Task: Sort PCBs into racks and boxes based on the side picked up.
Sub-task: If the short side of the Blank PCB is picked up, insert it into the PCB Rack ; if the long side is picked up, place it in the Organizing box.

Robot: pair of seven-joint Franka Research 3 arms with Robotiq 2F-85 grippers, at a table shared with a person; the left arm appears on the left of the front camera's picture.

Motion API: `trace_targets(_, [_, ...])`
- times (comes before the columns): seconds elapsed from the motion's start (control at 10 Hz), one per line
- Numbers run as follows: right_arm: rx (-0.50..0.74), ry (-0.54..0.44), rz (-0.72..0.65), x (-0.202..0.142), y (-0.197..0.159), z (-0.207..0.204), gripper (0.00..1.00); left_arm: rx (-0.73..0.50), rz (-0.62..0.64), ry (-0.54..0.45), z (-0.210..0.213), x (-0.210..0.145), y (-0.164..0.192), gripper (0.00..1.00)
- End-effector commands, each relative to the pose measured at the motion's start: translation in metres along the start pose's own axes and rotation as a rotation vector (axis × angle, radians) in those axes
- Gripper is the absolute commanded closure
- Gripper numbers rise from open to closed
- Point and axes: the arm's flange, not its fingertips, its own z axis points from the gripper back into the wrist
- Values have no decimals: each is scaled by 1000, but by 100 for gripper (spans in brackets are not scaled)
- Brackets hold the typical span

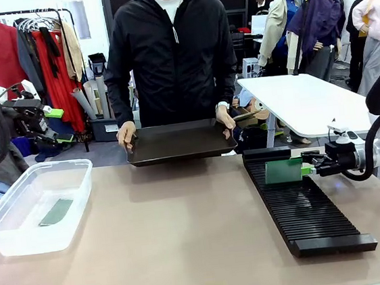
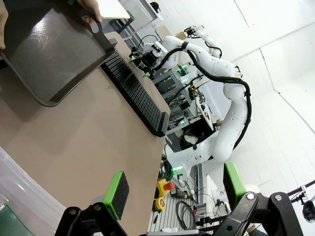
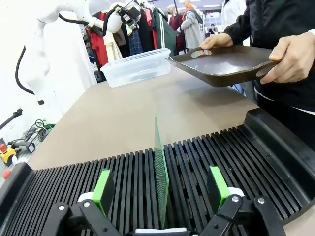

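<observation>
One green PCB (image 3: 160, 169) stands upright on its edge in a slot near the far end of the long black rack (image 3: 231, 152). My right gripper (image 3: 161, 189) is open around it, with a gap between the board and each green pad. In the front view this PCB (image 1: 283, 171) sits just left of the right gripper (image 1: 309, 167), on the rack (image 1: 305, 205). A second PCB (image 1: 56, 212) lies flat in the clear box (image 1: 9, 233) at the left. My left gripper (image 1: 53, 125) hangs open and empty, high above and behind the box, its fingers (image 2: 117, 192) spread wide.
A person at the far side holds a shallow black tray (image 1: 180, 143) by both ends above the table edge; it looks empty. In the left wrist view the tray (image 2: 49, 49) and rack (image 2: 135, 93) lie across the tan tabletop. A white table (image 1: 301, 103) stands behind.
</observation>
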Motion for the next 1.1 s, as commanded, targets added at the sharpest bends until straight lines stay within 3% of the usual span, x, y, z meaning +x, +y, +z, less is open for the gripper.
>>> trace_targets(0.0, [-5,-4,-69,11,0,0,0,5,0,9,0,-1,-1,0])
trace_targets(0.1, [0,0,0,0,0,0,0,5,0,9,0,-1,-1,0])
trace_targets(1.0, [0,0,0,0,0,0,0,5,0,9,0,-1,-1,0])
